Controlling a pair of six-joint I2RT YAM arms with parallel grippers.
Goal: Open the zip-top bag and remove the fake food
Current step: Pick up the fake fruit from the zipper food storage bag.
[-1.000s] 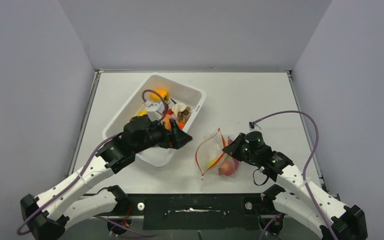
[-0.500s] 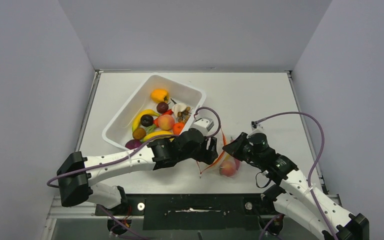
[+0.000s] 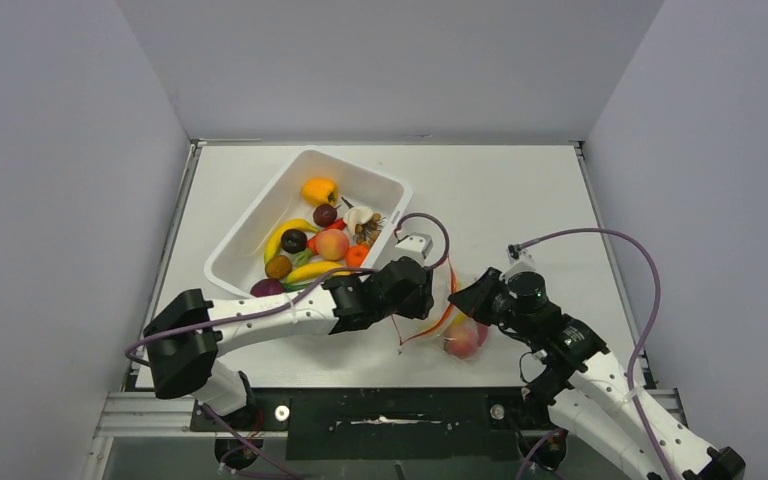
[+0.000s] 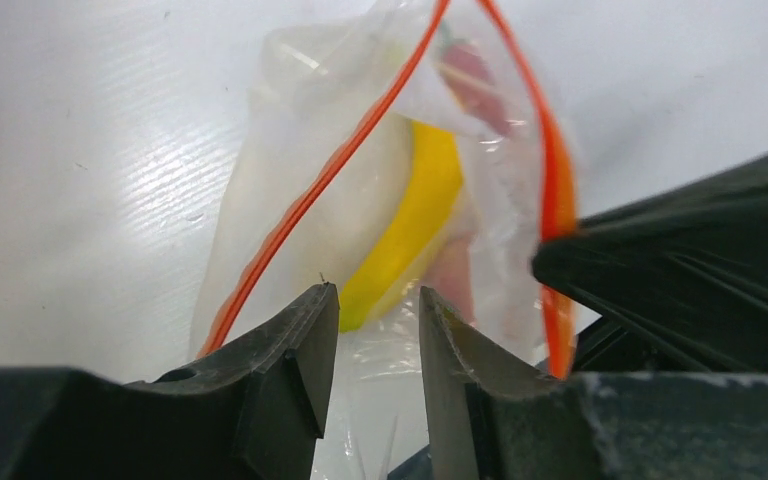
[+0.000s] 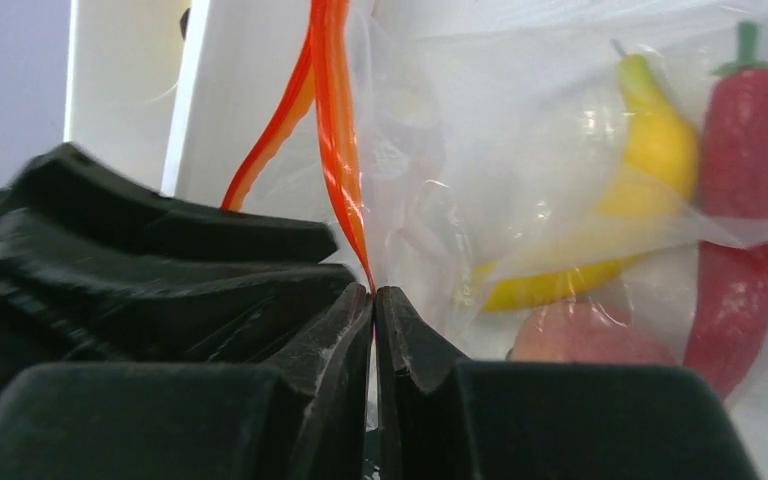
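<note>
The zip-top bag point(image 3: 438, 318) lies right of the tub, its red-orange zip strip point(image 4: 332, 170) parted into an open mouth. My right gripper point(image 5: 373, 290) is shut on one side of that strip point(image 5: 338, 150). Inside the clear plastic sit fake food pieces: a yellow banana point(image 5: 640, 170), a red chili point(image 5: 750, 150) and a peach point(image 3: 460, 340). My left gripper point(image 4: 378, 300) is at the bag's mouth, its jaws a narrow gap apart, with the banana's tip point(image 4: 410, 220) just beyond them and clear film between. In the top view the left gripper point(image 3: 422, 290) is close beside the right gripper point(image 3: 463, 297).
A white tub point(image 3: 375, 185) at the back left holds several toy fruits, among them a banana point(image 3: 285, 235), a peach point(image 3: 331, 244) and a dark plum point(image 3: 293, 240). Purple cables arc over both arms. The right gripper's black body point(image 4: 680, 270) crowds the left wrist view.
My left arm swung from over the tub rightward to the bag's mouth, and its jaws narrowed. The right gripper kept its pinch on the zip strip and shifted slightly.
</note>
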